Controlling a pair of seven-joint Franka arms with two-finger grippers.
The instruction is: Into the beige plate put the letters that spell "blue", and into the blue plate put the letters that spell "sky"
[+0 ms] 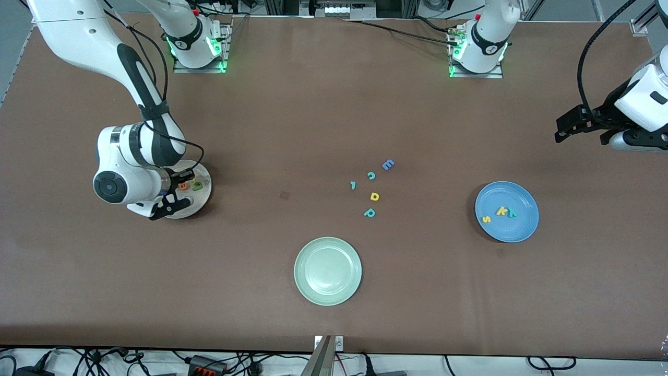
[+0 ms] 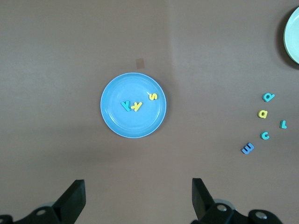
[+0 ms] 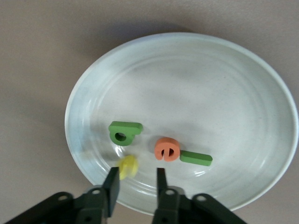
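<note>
My right gripper (image 3: 135, 179) hangs low over the edge of the beige plate (image 3: 187, 60), at the right arm's end of the table. Its jaws stand apart with nothing clamped between them. The yellow u (image 3: 128, 167) shows blurred on the plate, just off one fingertip. The green b (image 3: 124, 132), orange e (image 3: 167, 149) and green bar l (image 3: 196, 158) lie in the same plate. The blue plate (image 1: 516, 230) holds the yellow s (image 1: 486, 219), yellow k (image 1: 501, 211) and teal y (image 1: 512, 212). My left gripper (image 1: 582, 128) waits open, high over the left arm's end of the table.
A pale green plate (image 1: 327, 270) sits near the front camera at mid-table. Farther from the camera lie loose letters: a blue E (image 1: 388, 165), a teal c (image 1: 371, 176), a small teal piece (image 1: 353, 185), a yellow round letter (image 1: 374, 196) and a teal p (image 1: 369, 212).
</note>
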